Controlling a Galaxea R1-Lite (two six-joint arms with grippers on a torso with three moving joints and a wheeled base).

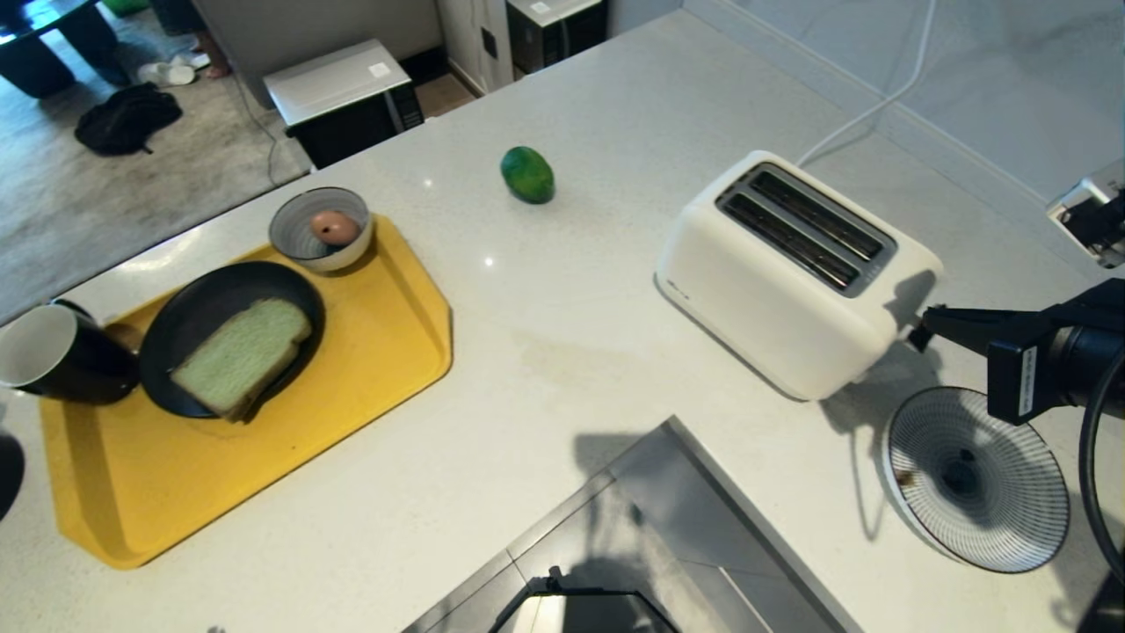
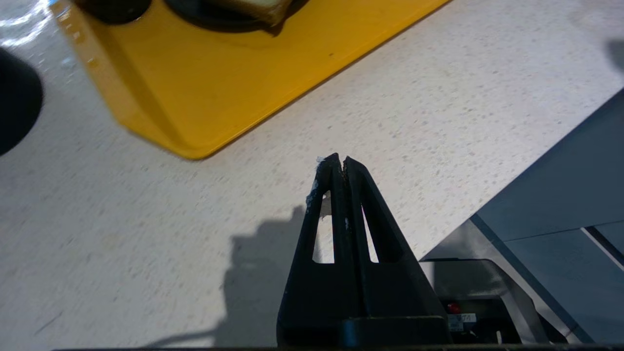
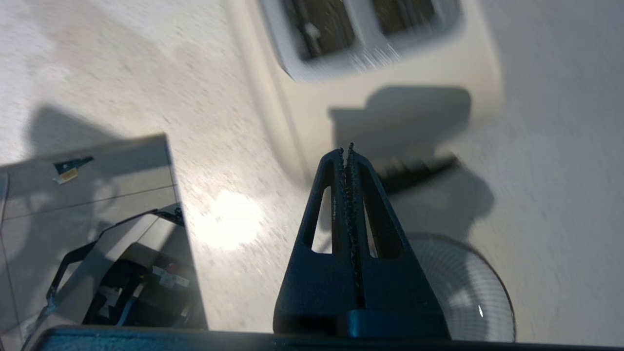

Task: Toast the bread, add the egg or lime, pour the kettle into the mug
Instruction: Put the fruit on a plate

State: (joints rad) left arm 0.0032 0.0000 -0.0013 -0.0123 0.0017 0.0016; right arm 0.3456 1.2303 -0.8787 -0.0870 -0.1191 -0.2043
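The pale green bread lies on a black plate on the yellow tray, left of centre. The black mug, white inside, stands at the tray's left edge. An egg sits in a small bowl at the tray's far corner. The lime lies alone on the counter. My right gripper is shut and empty, beside the white toaster and above a striped plate. My left gripper, shut and empty, hangs over bare counter near the tray's corner. A black rounded shape cuts the left edge; whether it is the kettle I cannot tell.
The toaster's two slots are empty, and its black lever faces my right gripper. A white cord runs up the back wall and out of view. A grey recess cuts into the counter's near edge.
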